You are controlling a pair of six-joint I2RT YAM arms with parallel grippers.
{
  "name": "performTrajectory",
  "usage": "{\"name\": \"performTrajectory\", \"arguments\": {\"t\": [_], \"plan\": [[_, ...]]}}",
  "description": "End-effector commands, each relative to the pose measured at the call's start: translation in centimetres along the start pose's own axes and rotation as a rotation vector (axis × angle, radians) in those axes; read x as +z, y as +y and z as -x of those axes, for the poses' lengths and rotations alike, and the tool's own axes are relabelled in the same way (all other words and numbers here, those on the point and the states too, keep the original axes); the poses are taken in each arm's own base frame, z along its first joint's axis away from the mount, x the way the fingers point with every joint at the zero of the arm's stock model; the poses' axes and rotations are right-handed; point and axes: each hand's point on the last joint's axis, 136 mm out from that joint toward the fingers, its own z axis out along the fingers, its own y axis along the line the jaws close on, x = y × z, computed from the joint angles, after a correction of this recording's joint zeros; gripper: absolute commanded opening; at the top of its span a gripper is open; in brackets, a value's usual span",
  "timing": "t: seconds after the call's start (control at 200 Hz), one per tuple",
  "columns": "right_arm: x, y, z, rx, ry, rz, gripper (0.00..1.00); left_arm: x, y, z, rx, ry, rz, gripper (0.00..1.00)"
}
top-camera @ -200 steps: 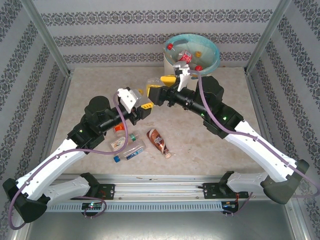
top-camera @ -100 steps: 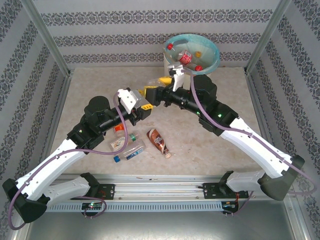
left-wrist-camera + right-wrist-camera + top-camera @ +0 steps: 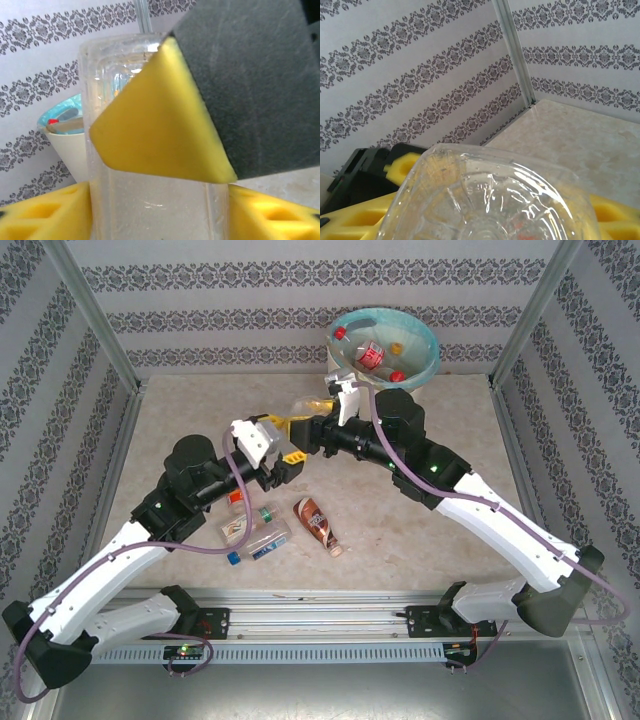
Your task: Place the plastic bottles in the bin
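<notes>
we see a clear bottle [image 3: 125, 200] held up off the bench [image 3: 420, 530], between the two claws, which meet near the middle of the bench, in front of the bin [image 3: 430, 355] and short of its rim. the right claw [image 3: 482, 220] is closed on it. in the left wrist view one of its yellow pads, on its dark finger, lies flat across the bottle's face. from its own wrist camera we look along the ribbed end of the bottle, with a yellow finger on either side.

the left claw [image 3: 159, 220] has the same bottle between its fingers. their yellow tips show low at both edges of the bottle, so close that we cannot tell whether they press it or stand just clear.

the bin stands at the far edge of the bench, cream-walled with a pale blue-green liner. inside it lies a bottle with a red label [image 3: 370, 355], and we also make out two red caps and a yellow one.

on the bench near the left arm lie more bottles. a brown bottle [image 3: 318, 523] is on its side (cap end toward the arm bases). just to its left is a bottle with a blue cap [image 3: 262, 543], beside that a pale-labelled bottle [image 3: 238, 528], and another is partly hidden under the left arm.
</notes>
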Motion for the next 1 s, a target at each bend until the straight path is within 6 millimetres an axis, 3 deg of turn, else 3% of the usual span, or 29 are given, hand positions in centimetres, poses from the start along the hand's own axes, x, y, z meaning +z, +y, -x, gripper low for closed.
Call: {"name": "performTrajectory", "arguments": {"t": [0.0, 0.185, 0.255, 0.355, 0.475, 0.575, 0.729, 0.994], "plan": [[-2.2, 0.3, 4.8, -0.097, -0.124, -0.037, 0.51, -1.7, 1.2, 3.0, -0.008, -0.119, 0.082, 0.8], [-4.7, -3.4, 10.9, -0.278, -0.249, -0.263, 0.49, -2.4, 2.2, 3.3, -0.026, -0.113, 0.143, 0.87], [-5.4, -6.1, 13.2, -0.366, -0.288, -0.405, 0.49, -2.7, 2.3, 3.1, -0.029, -0.107, 0.153, 0.88], [-5.9, -11.5, 15.9, -0.479, -0.296, -0.634, 0.48, -3.3, 2.5, 3.0, -0.035, -0.105, 0.17, 0.88], [-5.2, -17.4, 17.5, -0.555, -0.236, -0.826, 0.48, -4.0, 2.7, 2.8, -0.039, -0.101, 0.187, 0.88], [-4.1, -22.6, 17.7, -0.576, -0.147, -0.952, 0.48, -4.4, 2.7, 2.7, -0.04, -0.095, 0.196, 0.88], [-2.7, -27.8, 17.1, -0.573, -0.016, -1.056, 0.5, -4.9, 2.9, 2.5, -0.035, -0.087, 0.213, 0.88], [-1.6, -32.1, 14.6, -0.605, 0.176, -1.165, 0.55, -5.3, 3.0, 2.2, -0.026, -0.075, 0.223, 0.88]]}}
